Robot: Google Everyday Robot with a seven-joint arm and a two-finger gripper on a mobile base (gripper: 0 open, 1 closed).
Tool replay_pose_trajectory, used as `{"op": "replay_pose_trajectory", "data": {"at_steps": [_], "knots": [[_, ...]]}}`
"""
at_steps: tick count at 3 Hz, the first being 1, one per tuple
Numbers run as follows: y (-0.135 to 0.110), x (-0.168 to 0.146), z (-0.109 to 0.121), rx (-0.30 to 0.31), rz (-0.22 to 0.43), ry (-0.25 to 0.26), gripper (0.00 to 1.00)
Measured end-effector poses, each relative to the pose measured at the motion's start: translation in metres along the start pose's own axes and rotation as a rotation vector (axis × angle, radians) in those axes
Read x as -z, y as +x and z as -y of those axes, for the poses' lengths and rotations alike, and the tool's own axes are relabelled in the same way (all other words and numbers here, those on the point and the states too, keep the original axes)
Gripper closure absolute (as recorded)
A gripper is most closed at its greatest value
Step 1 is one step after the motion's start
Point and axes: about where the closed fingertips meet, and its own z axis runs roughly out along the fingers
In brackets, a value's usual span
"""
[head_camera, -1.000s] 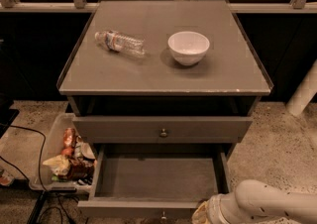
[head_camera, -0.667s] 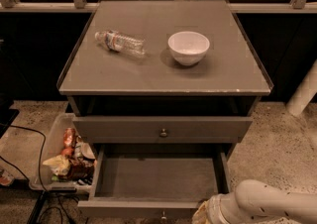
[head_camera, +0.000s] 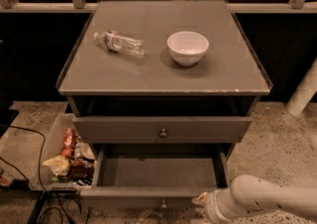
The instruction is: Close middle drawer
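Camera view: middle drawer (head_camera: 158, 172) juts frontward, widest left-right; gripper (head_camera: 200, 199) beside front.

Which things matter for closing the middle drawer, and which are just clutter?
Job: middle drawer, pulled open; gripper at its front, right side.
Lying about: bottle and bowl on top; snack bin on the floor.

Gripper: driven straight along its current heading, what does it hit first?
The gripper, low at the right end of the open middle drawer, points left along the drawer front. Probably that front panel first, near its knob. Depth is unclear, so it might pass just in front.
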Motion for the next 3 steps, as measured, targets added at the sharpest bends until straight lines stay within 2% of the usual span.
{"op": "replay_pose_trajectory", "data": {"at_steps": [1,2,3], "knots": [[-0.008,-0.007,0.028,0.016,0.019,0.006,0.18],[-0.014,-0.002,0.074,0.016,0.047,0.068,0.41],[-0.011,0.020,0.131,0.006,0.035,0.163,0.64]]}}
